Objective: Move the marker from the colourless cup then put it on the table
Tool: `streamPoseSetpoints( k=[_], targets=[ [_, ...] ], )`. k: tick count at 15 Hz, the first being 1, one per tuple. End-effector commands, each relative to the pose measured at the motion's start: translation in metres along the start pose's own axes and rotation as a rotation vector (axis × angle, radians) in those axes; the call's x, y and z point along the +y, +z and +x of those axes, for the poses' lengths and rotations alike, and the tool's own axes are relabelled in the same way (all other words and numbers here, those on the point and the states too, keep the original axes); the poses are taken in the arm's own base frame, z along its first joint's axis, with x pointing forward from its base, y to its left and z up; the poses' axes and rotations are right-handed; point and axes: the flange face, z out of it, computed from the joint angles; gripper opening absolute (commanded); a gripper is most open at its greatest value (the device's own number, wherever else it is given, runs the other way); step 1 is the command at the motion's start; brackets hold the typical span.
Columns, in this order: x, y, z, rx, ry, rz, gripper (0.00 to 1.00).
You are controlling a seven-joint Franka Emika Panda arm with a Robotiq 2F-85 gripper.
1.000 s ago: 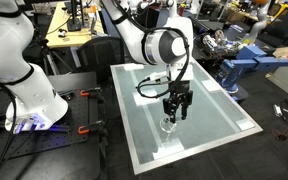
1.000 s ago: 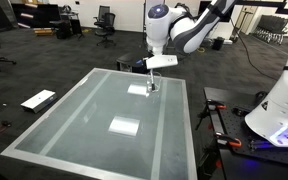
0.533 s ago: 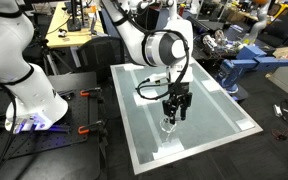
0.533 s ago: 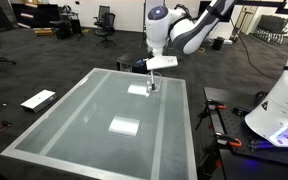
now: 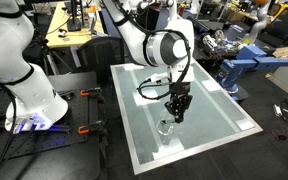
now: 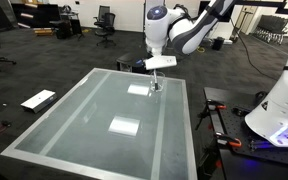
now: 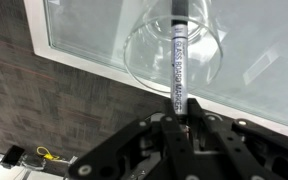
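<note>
Arm (image 5: pixel 160 47) bent down over table (image 5: pixel 212 122) near edge, my pincer (image 7: pixel 177 118) pointed down at a slant, clenched on marker (image 7: pixel 177 60); marker upright, tip inside colourless cup (image 7: pixel 134 57).

- Exterior view, elevated: looks down across the table (image 5: pixel 219 105) from beside a white robot base (image 5: pixel 29 95), at mid-distance.
- Exterior view, lower: faces along the table (image 6: pixel 74 125) toward the arm (image 6: pixel 179 30).
- Shared by both exterior views: table and gripper (image 5: pixel 177 112).
- Wrist view: very close, aimed past the gripper (image 7: pixel 184 118) onto the colourless cup (image 7: pixel 144 62).

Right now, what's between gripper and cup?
Only the marker: in the wrist view it runs from the gripper, shut on it, into the cup.
</note>
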Motion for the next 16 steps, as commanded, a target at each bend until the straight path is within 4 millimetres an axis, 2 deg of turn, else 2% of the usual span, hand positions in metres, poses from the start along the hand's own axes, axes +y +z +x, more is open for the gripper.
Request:
streamPoseSetpoints(
  k=[1, 10, 16],
  targets=[
    [-0.003, -0.005, 0.003, 0.003, -0.012, 0.016, 0.05],
    [-0.006, -0.037, -0.005, 0.077, -0.005, 0.045, 0.05],
    [0.005, -0.078, -0.005, 0.150, 0.047, 0.048, 0.05]
  ],
)
